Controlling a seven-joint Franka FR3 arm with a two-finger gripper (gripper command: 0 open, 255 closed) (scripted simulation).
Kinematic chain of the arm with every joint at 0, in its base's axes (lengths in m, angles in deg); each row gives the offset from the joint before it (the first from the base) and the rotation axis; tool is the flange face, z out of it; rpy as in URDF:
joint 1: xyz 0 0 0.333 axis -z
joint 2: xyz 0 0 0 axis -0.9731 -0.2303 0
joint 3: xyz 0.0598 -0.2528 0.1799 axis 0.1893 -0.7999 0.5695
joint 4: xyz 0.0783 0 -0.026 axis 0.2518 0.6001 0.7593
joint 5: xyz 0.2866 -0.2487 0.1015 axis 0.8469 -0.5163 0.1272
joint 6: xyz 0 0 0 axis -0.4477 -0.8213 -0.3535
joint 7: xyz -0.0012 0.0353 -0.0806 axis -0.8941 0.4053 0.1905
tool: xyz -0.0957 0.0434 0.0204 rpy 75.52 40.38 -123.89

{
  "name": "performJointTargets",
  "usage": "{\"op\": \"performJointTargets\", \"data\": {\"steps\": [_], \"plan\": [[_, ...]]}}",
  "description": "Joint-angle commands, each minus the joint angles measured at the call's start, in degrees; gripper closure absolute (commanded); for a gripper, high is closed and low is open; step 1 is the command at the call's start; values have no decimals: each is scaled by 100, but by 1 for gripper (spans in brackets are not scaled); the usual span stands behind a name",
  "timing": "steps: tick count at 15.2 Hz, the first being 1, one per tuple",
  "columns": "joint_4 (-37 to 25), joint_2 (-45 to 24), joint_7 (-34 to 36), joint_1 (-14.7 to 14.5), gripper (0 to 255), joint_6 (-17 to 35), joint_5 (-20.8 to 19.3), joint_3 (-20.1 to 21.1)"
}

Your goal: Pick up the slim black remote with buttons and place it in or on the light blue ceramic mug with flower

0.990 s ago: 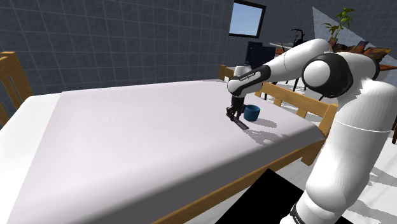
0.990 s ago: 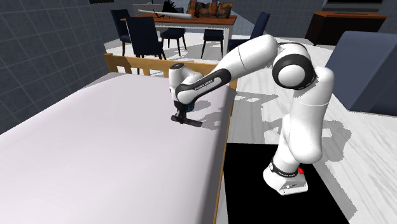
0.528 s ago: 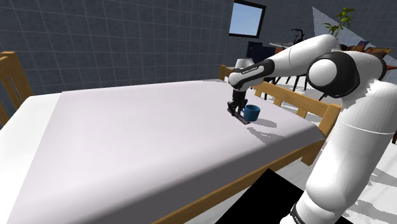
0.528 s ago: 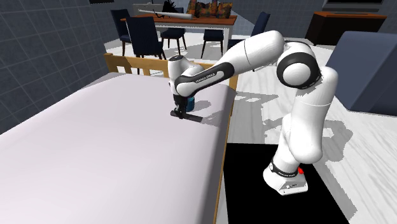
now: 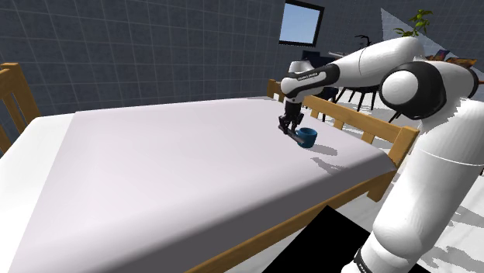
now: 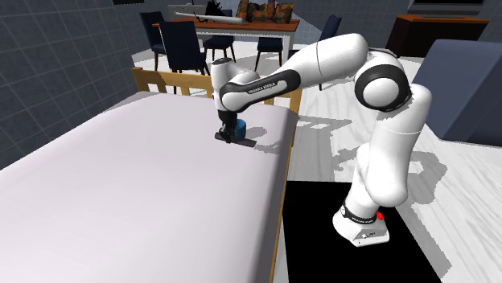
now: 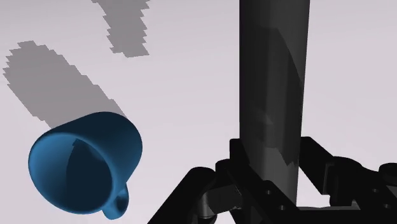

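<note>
– At the far corner of the bed (image 5: 155,171), what is obscured?

– In the wrist view the remote's (image 7: 273,83) far end runs out of the frame, and its near end is buried in the claw (image 7: 273,173). No buttons can be made out on it. In the second exterior view the claw (image 6: 226,134) covers most of the mug (image 6: 240,126). No flower is discernible on the mug.

– Describe the remote.

– A slim, flat, dark bar with a dull sheen, long and straight-sided.

– Its position?

– Clamped between both black fingers, extending straight out past the fingertips. The claw is clenched on it. In the shoulder view the claw (image 5: 288,126) hangs just beside the mug (image 5: 308,137). The remote is not in the mug.

– The mug?

– Deep blue, upright on the sheet, handle (image 7: 118,203) toward the claw.
</note>
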State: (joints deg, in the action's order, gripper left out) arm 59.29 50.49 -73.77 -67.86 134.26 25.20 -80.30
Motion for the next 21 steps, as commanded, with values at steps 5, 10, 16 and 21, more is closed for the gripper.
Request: {"op": "performJointTargets", "data": {"steps": [5, 10, 16, 21], "plan": [[-336, 100, -22, -4, 255, -434, -12, 0], [-1128, -573, -696, 365, 255, -530, 208, -251], [-2408, -1564, -1448, 911, 255, -817, 561, -438], [-3915, -2606, -1976, 1489, 255, -1285, 886, -486]]}}
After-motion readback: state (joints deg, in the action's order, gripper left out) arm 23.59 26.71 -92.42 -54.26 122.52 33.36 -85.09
